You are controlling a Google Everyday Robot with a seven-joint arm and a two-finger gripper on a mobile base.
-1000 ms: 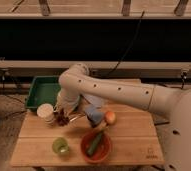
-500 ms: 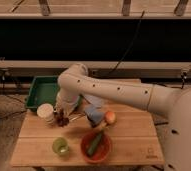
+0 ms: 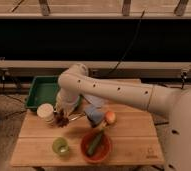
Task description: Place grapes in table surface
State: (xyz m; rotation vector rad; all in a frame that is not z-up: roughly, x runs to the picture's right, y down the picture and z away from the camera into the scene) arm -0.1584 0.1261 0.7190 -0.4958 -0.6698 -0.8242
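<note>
Claw (image 3: 63,116) sat just over grapes (image 3: 62,120), well above worktop (image 3: 129,137); grip state unreadable. Grapes judged soft, bruisable; best held gently by the bunch.

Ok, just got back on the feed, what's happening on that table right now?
The robot's arm reaches down over the left part of the table surface, with the gripper just above the grapes, right beside the white cup; whether it's open or closed can't be made out. The grapes look to be in the air, just under the gripper's fingers, in front of the green tray. A green cup, a red bowl and an orange fruit sit nearby.
</note>
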